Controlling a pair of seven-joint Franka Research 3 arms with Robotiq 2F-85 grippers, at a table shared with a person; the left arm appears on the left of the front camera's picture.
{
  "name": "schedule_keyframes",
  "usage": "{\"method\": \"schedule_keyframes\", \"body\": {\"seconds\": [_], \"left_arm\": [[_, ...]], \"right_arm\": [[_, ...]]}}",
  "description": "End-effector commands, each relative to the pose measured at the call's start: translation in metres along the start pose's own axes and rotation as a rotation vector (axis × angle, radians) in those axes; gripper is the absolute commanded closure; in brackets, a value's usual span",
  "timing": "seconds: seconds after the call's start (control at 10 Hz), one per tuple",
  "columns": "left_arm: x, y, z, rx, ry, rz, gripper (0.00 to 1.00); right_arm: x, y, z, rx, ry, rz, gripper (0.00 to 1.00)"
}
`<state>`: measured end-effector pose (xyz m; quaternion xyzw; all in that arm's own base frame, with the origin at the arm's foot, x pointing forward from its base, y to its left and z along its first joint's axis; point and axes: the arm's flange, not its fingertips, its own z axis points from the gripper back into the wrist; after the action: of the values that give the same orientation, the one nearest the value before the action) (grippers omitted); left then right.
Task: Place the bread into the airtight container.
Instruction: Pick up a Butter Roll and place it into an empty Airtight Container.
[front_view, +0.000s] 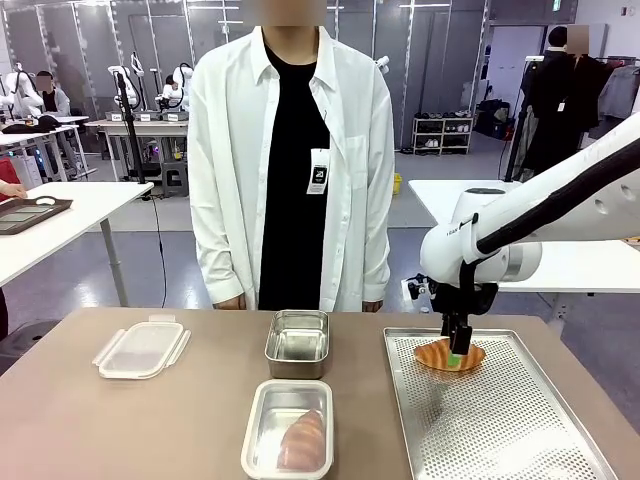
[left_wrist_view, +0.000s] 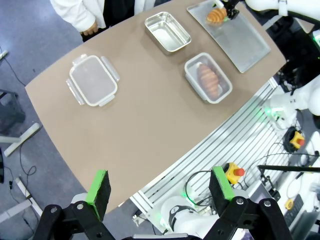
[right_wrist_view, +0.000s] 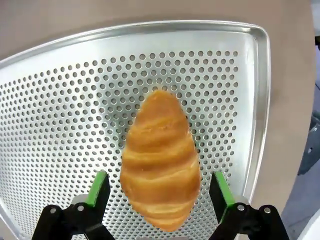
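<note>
bread (right_wrist_view: 160, 167), golden and croissant-shaped, lay on the perforated steel tray (right_wrist_view: 60, 90). right wrist view showed the right gripper (right_wrist_view: 159, 180) straddling it, green pads (right_wrist_view: 99, 186) apart, off the crust. left wrist view, from high up, showed the left gripper (left_wrist_view: 159, 175) spread wide and a second loaf (left_wrist_view: 207, 81) inside the clear airtight container (left_wrist_view: 194, 62).

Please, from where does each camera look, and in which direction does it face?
Front view: between the arms, facing across the table at the person; the right arm shows.
Left wrist view: high on the robot's side of the table, looking down; left jaws open, empty.
Right wrist view: low over the tray, looking down; right jaws open on either side of the croissant.
Shared: all three show that croissant on the tray.
</note>
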<state>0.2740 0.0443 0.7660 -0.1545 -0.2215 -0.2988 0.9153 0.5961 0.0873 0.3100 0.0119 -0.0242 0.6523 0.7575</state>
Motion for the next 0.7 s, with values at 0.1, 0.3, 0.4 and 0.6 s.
{"method": "schedule_keyframes", "body": {"seconds": [0.1,0.3,0.4,0.6], "left_arm": [[-0.001,0.0,0.001,-0.004,0.003,-0.023,0.0],[-0.001,0.0,0.001,-0.004,0.003,-0.023,0.0],[-0.001,0.0,0.001,-0.004,0.003,-0.023,0.0],[-0.001,0.0,0.001,-0.004,0.003,-0.023,0.0]], "right_arm": [[0.005,-0.006,-0.012,0.01,0.031,-0.017,0.0],[0.003,-0.006,-0.017,0.015,0.023,-0.021,0.1],[0.003,-0.006,-0.018,0.022,0.028,-0.028,0.19],[0.002,-0.005,-0.019,0.027,0.032,-0.031,0.38]]}}
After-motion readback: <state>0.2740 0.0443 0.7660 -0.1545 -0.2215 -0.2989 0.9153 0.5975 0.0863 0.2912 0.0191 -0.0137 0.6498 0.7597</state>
